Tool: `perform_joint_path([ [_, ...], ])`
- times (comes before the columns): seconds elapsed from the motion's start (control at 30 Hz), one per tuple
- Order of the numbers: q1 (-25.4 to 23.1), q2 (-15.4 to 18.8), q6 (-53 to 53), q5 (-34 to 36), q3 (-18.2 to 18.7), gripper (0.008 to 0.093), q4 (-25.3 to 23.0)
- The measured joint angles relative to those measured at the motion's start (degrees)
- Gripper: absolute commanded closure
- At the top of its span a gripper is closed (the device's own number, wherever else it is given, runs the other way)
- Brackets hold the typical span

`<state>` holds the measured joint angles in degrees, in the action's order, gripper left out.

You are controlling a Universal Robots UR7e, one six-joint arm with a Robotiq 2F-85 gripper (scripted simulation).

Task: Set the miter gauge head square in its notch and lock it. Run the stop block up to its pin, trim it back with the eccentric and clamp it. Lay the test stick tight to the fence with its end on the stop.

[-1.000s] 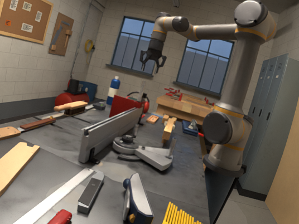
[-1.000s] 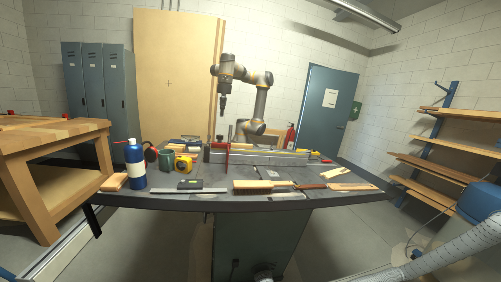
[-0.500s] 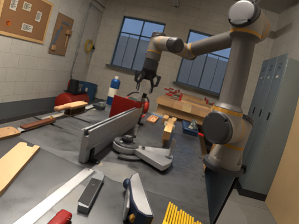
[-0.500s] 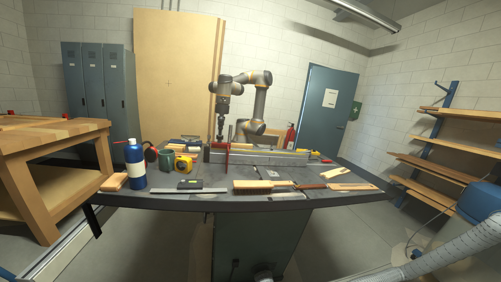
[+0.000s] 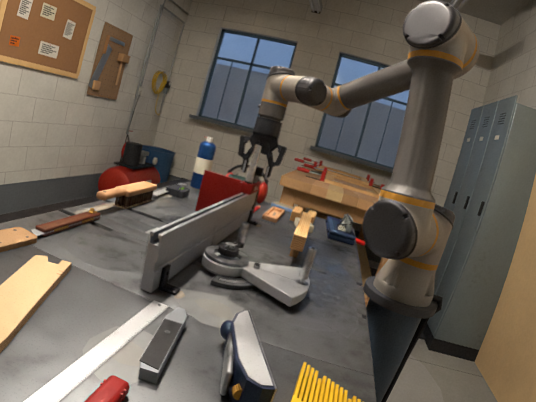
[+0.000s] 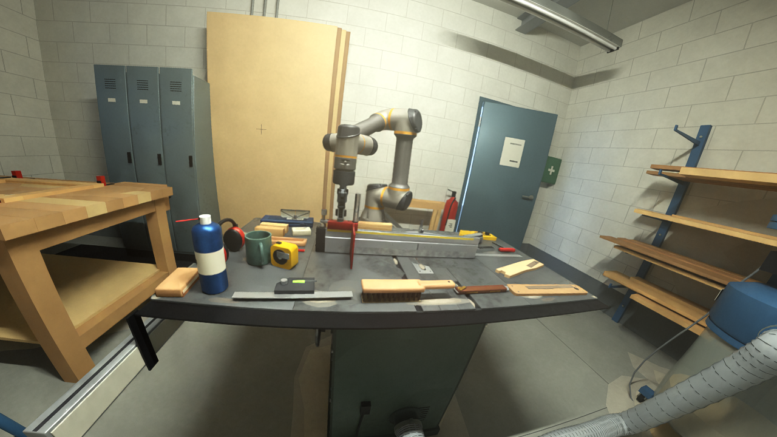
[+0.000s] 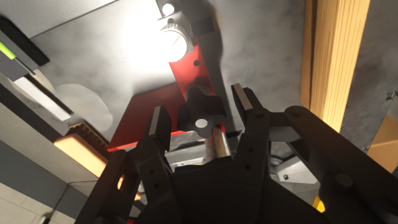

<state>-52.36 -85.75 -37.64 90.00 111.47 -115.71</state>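
Observation:
Across the middle of the saw table runs the long grey fence of the miter gauge, whose round head sits behind it. The red stop block rides near the fence's far end. It carries a black star knob and a knurled silver eccentric dial. My gripper hangs open just above the star knob and holds nothing. The wooden test stick lies behind the fence, apart from it.
A green mug, a yellow tape measure and a blue bottle stand at one end of the table. A brush, a steel rule and wooden push blocks lie along the front edge. A hand plane lies near the side camera.

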Motion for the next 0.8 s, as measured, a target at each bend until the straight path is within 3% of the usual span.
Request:
perform_joint_path([
  [0.23,0.0,-0.02,0.0,0.0,0.0,0.0334,-0.02],
  [0.8,0.0,-0.04,0.0,0.01,0.0,0.0674,0.0],
])
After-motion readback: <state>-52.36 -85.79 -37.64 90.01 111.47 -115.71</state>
